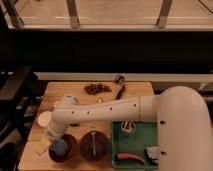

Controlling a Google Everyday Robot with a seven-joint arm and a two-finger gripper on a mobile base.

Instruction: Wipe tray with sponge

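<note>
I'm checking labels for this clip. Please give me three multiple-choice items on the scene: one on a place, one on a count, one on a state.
1. Where does the sponge lie?
A in the tray
B in a bowl
C on the floor
2. How many round bowls stand left of the tray?
A one
B two
C four
3. The hand is:
A shut on the sponge
B open, by the left bowl
C out of view

Key: A, the sponge sits in the tray's right front corner. B, the left bowl and right bowl stand side by side. B, the hand is at the table's left front, far from the sponge.
</note>
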